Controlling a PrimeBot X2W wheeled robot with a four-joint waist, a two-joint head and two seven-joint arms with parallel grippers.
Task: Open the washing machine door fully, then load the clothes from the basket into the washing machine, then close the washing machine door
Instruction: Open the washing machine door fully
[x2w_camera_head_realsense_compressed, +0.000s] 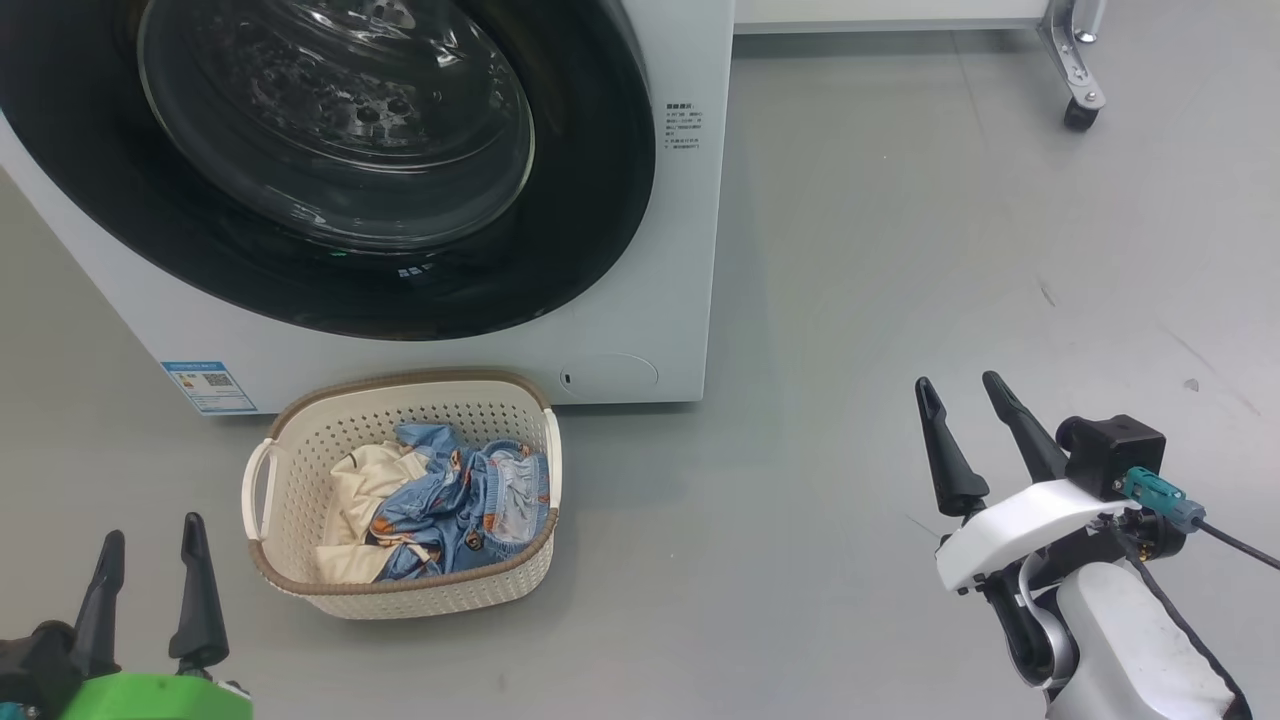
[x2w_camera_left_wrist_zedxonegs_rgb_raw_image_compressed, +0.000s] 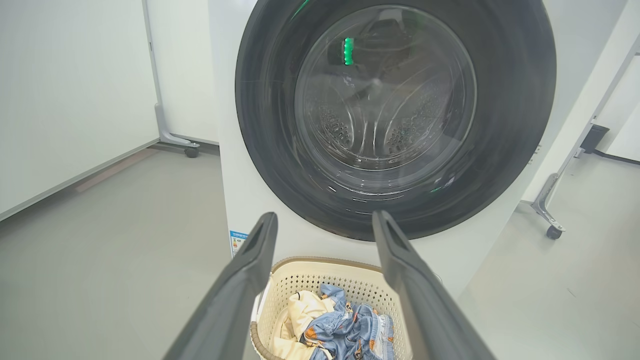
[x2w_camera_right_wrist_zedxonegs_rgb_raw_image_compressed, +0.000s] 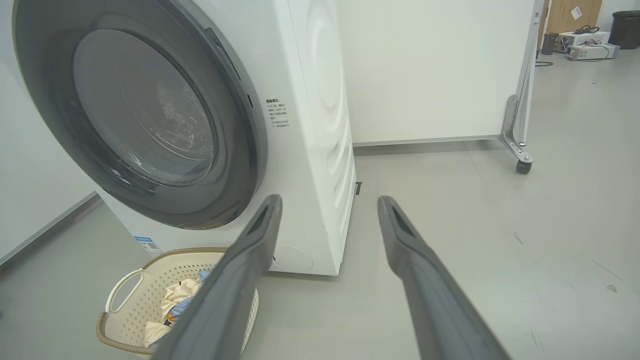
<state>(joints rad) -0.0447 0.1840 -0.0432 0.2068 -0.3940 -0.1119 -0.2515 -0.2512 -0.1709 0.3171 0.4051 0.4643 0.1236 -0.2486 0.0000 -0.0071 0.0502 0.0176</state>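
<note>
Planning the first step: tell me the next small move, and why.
Probably raise the right gripper toward the washing machine door, at its right edge, to pull it open. The door looks shut, the clothes lie in the basket, and this gripper and the left gripper are open, empty.

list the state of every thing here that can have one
washing machine door: shut
washing machine: standing on the floor, drum looks empty through the glass
basket: upright on the floor in front of the machine, holding the clothes
clothes: crumpled in the basket
left pincer: open, empty
right pincer: open, empty
</note>
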